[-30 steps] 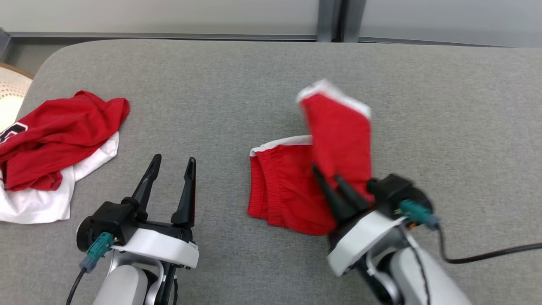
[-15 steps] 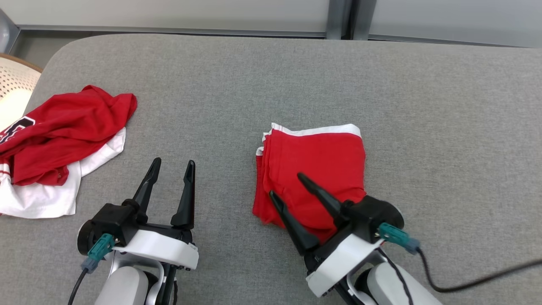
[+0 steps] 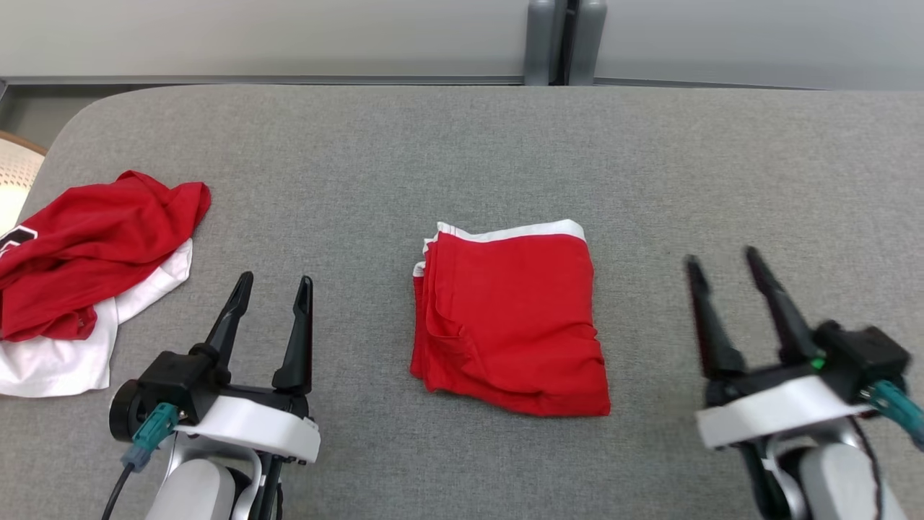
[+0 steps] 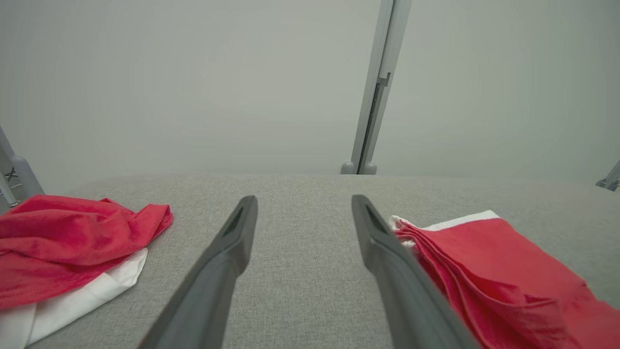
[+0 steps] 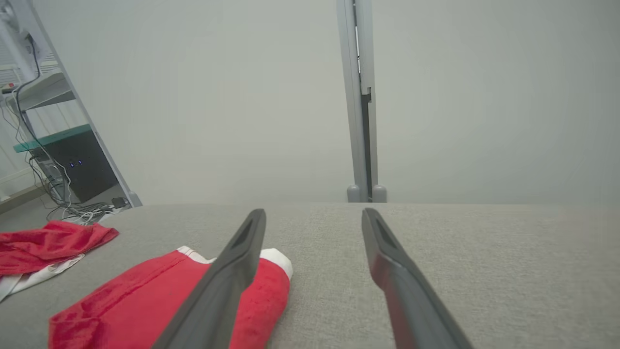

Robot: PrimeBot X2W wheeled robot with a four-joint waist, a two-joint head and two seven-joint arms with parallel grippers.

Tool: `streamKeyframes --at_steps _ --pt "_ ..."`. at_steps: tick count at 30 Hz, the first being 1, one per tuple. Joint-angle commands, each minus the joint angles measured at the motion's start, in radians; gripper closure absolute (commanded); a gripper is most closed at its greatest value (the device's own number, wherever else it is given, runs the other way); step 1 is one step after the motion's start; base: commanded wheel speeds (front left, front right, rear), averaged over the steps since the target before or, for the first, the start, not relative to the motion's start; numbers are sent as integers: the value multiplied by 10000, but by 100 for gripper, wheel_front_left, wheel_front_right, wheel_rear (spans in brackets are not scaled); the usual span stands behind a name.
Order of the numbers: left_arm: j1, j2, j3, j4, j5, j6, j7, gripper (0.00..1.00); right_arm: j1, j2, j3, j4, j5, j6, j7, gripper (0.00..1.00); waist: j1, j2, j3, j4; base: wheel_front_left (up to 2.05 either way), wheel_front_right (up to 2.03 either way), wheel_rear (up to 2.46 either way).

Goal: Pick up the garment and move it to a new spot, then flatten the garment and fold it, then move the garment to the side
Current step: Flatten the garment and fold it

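Folded red garment point(image 3: 509, 321), white trim along its far edge, lies flat at the middle of the grey table point(image 3: 462, 144). Left jaws sit at its 8 o'clock, spread apart, nothing between them, clear of the cloth. Right jaws are out at 4 o'clock, wide apart too and empty, off the garment. Over at 9 o'clock, by the table's edge, there's a crumpled red and white pile of clothes point(image 3: 86, 245).
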State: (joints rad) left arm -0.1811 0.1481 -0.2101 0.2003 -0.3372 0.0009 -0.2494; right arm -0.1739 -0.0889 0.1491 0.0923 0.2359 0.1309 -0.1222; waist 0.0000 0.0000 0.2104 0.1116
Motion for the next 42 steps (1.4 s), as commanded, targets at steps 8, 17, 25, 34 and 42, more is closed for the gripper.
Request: streamKeyframes --at_steps 8,17,25,34,42 --pt "294 188 -66 -201 17 97 178 0 1000 14 -1349 -717 -387 -3 416 0 0 0 -142 -203 0 0 0" --pt "229 212 -149 -251 -21 176 237 0 1174 168 -1556 -937 -498 -3 613 0 0 0 -221 -213 0 0 0" --pt "57 215 -227 -232 -67 140 227 0 833 107 -1106 -528 -488 -3 927 100 0 0 -170 -106 0 0 0" --pt "-291 119 -336 -63 -82 117 132 0 -759 212 2017 2000 220 -3 690 100 0 0 142 385 0 0 0" --pt "-311 5 -369 142 -100 180 18 0 -1922 369 4436 3954 1493 -2 246 100 0 0 172 686 0 0 0"
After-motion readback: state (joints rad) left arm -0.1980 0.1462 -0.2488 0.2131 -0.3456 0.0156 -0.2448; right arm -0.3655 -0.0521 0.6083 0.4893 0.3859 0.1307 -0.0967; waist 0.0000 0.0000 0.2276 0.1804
